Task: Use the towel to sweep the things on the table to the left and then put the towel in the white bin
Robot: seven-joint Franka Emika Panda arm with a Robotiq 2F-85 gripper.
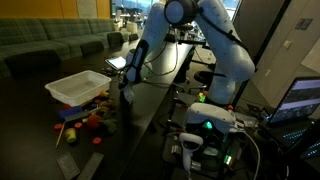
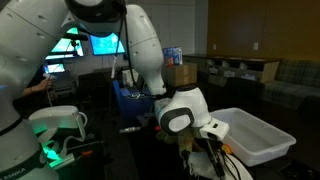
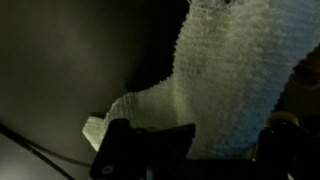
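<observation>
A dim, open room. In an exterior view, a green couch (image 1: 45, 45) runs along the picture's left side, far behind the white bin (image 1: 78, 86). The white bin is a shallow rectangular tub standing on a long dark table (image 1: 150, 110). Just in front of the bin, toward the camera, lies a cluster of small coloured things (image 1: 88, 120), red and yellow among them, too small to name. Close to the right of the bin, the gripper (image 1: 127, 97) hangs low over the table. It sits at the end of a white robot arm (image 1: 215, 40) that arches up and over to a base well to the right of the bin, where a green light (image 1: 212, 125) glows. Farthest right of the bin, at the picture's edge, a laptop screen (image 1: 300, 100) is lit.

In an exterior view from the opposite side, the arm fills the left and middle. Lit monitors (image 2: 100, 45) and a cardboard box (image 2: 180, 72) stand behind, left of the bin (image 2: 250, 135). A sofa (image 2: 290, 80) lies beyond the bin.

In the blurred wrist view, the towel (image 3: 235, 70), white and nubbly, hangs over the dark tabletop. Its near end runs down between two dark fingers (image 3: 125, 155). The gripper (image 3: 225, 150) is drawn in narrow, pinching the towel.
</observation>
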